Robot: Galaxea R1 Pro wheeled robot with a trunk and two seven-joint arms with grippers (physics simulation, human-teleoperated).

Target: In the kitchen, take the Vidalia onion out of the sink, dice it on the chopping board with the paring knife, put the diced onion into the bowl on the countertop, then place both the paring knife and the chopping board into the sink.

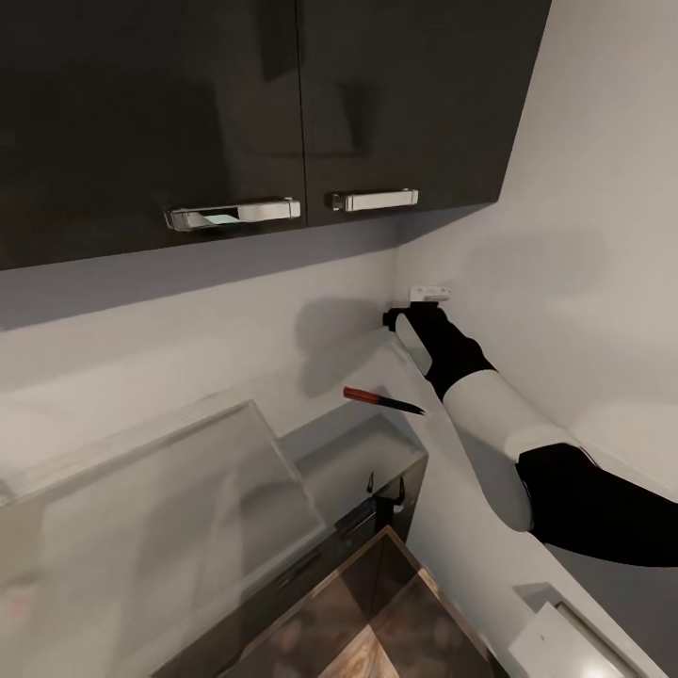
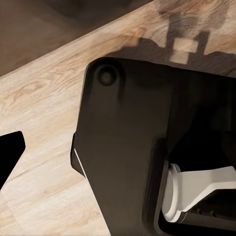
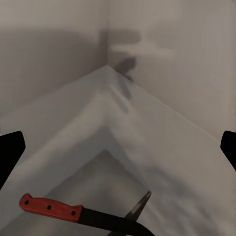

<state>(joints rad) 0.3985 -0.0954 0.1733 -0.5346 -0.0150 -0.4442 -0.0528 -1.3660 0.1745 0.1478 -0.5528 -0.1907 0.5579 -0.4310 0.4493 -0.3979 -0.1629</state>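
**Q:** Pale grey walls meet in a corner, is that right? What else surrounds the robot?

**A:** Yes. Glossy dark wall cabinets [image 1: 282, 104] with chrome handles [image 1: 374, 200] hang above a grey countertop [image 1: 452, 490] that wraps the corner. A dark base cabinet and wood plank floor [image 2: 39, 98] show lower down.

**Q:** Where is the paring knife?

**A:** The paring knife [image 1: 381, 398], red-handled with a thin dark blade, sits near the corner, seemingly at the countertop's edge over a recessed grey surface. I cannot tell what supports it.

**Q:** And the arms?

**A:** The right arm [image 1: 490, 414] reaches toward the corner, its right gripper [image 1: 407, 320] close to the wall and beyond the knife. In the right wrist view its dark fingertips [image 3: 11, 150] sit at opposite edges, spread wide with nothing between them. The left gripper hangs above the floor beside the robot's dark base [image 2: 128, 147]; I cannot tell its opening.

**Q:** How should the pickup go?

**A:** Probably draw the right gripper back over the red handle, align the fingers across it, and close there, avoiding the blade.
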